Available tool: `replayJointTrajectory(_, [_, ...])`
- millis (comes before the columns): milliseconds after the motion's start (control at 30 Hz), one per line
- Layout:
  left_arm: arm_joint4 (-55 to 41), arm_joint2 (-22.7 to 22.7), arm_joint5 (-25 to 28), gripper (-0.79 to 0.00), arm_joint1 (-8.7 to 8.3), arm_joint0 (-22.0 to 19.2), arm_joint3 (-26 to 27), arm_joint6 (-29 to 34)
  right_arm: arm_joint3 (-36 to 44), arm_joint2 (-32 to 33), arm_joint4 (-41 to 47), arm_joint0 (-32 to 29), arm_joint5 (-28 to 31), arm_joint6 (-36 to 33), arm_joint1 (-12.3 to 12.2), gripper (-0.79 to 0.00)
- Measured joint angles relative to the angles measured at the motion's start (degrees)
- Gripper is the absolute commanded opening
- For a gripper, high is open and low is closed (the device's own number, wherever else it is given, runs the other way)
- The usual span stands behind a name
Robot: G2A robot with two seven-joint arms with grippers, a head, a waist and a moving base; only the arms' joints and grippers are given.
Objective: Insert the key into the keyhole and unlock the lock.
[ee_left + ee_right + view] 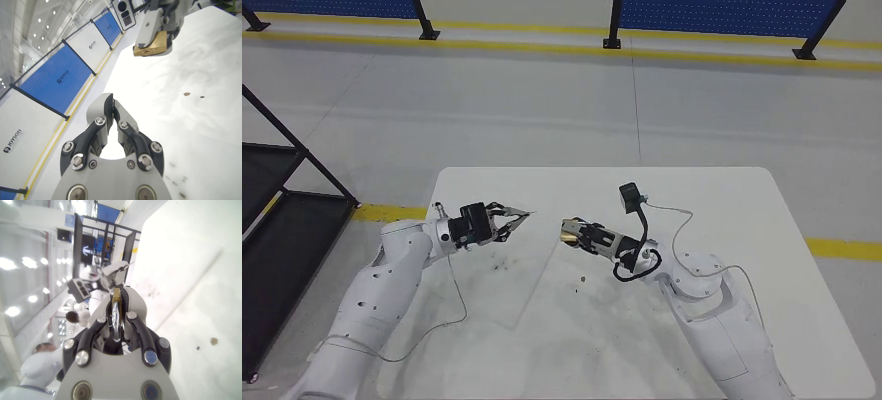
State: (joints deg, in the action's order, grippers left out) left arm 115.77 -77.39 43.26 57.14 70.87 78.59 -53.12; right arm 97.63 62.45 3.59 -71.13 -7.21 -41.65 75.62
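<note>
The right fingers (137,303) clamped the lock (154,47) over the counter (722,205). The left fingers (96,108), pressed together on the key (130,264), pointed at the keyhole (147,51) nearby.

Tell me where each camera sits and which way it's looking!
Top view: above the arms, looking down at the table; both arms show, left gripper and right gripper facing each other, apart.
Left wrist view: on the left wrist, looking past its own shut fingers at the padlock the right gripper holds.
Right wrist view: on the right wrist, looking over its own fingers and the padlock at the left gripper and its key.
Shared: all three show the padlock and the table.
</note>
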Motion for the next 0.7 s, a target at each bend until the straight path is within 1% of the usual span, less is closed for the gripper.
replayJointTrajectory(67, [-0.45,-0.04,0.42,-0.785,0.02,0.02,0.47,-1.20,0.00,0.00,0.00,0.00,0.00,0.00,0.00,-0.785])
replayJointTrajectory(100, [-0.68,-0.06,0.51,-0.785,0.03,0.04,0.61,0.22,0.00,0.00,0.00,0.00,0.00,0.00,0.00,-0.785])
replayJointTrajectory(133, [-0.73,-0.07,0.52,-0.742,0.03,0.05,0.62,1.42,0.00,0.00,0.00,0.00,0.00,0.00,0.00,-0.785])
replayJointTrajectory(167, [-0.73,-0.07,0.51,-0.717,0.03,0.05,0.62,2.08,0.00,0.00,0.00,0.00,0.00,0.00,0.00,-0.785])
replayJointTrajectory(200, [-0.73,-0.07,0.50,-0.785,0.03,0.05,0.61,2.29,0.00,0.00,0.00,0.00,0.00,0.00,0.00,-0.785])
replayJointTrajectory(333, [-0.07,0.13,-0.18,-0.785,0.00,0.13,0.94,2.70,0.00,0.00,0.00,0.00,0.00,0.00,0.00,-0.785])
replayJointTrajectory(367, [0.81,0.27,-1.59,-0.785,-0.01,0.21,1.17,3.26,0.00,0.00,0.00,0.00,0.00,0.00,0.00,-0.785])
replayJointTrajectory(400, [1.90,0.65,-4.20,-0.785,-0.01,0.37,1.15,3.12,0.00,0.00,0.00,0.00,0.00,0.00,0.00,-0.785])
replayJointTrajectory(433, [2.59,0.99,-6.25,-0.785,-0.02,0.38,0.98,2.13,0.00,0.00,0.00,0.00,0.00,0.00,0.00,-0.785])
replayJointTrajectory(567, [4.46,2.20,-14.47,-0.785,-0.01,-0.20,-0.64,-3.94,0.00,0.00,0.00,0.00,0.00,0.00,0.00,-0.785])
replayJointTrajectory(700, [8.47,3.52,-25.33,-0.785,-0.21,-1.73,-2.64,-11.01,0.00,0.00,0.00,0.00,0.00,0.00,0.00,-0.785])
